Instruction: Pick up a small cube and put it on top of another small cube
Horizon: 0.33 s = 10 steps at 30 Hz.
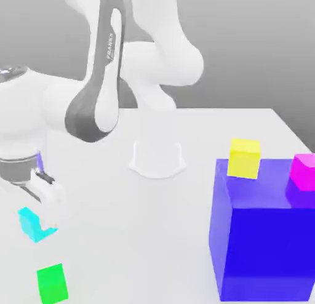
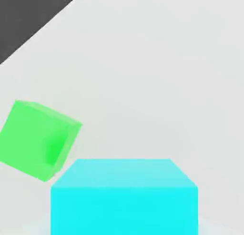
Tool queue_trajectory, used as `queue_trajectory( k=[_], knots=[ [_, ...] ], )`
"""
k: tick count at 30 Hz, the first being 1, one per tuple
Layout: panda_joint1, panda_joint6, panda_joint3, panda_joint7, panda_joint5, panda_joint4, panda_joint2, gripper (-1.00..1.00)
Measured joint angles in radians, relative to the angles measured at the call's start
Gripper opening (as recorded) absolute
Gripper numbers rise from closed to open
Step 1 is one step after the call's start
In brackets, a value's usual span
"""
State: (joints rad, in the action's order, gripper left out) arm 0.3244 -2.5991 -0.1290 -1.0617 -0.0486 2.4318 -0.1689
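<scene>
The small cyan cube (image 1: 29,226) is at the exterior view's left, held in my gripper (image 1: 44,205), whose white tip covers the cube's upper right corner. In the hand view the same cyan cube (image 2: 124,200) looms very close. A small green cube (image 1: 51,283) rests on the white table a little nearer the front edge than the cyan one. The green cube (image 2: 38,140) lies turned at an angle relative to the cyan cube. The two cubes stand apart.
A big blue block (image 1: 264,241) stands at the exterior view's right, with a yellow cube (image 1: 244,158) and a magenta cube (image 1: 303,172) on top. My arm's white base (image 1: 157,158) sits mid-table. The table's edge (image 2: 43,32) meets dark floor.
</scene>
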Motion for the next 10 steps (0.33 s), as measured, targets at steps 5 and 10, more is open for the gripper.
queue_trajectory(
  k=[5,10],
  knots=[
    [-0.027,-0.060,0.028,-0.069,-0.017,-0.069,-0.129,-1.00],
    [-0.024,-0.090,0.033,-0.065,-0.024,-0.072,-0.162,1.00]
  ],
)
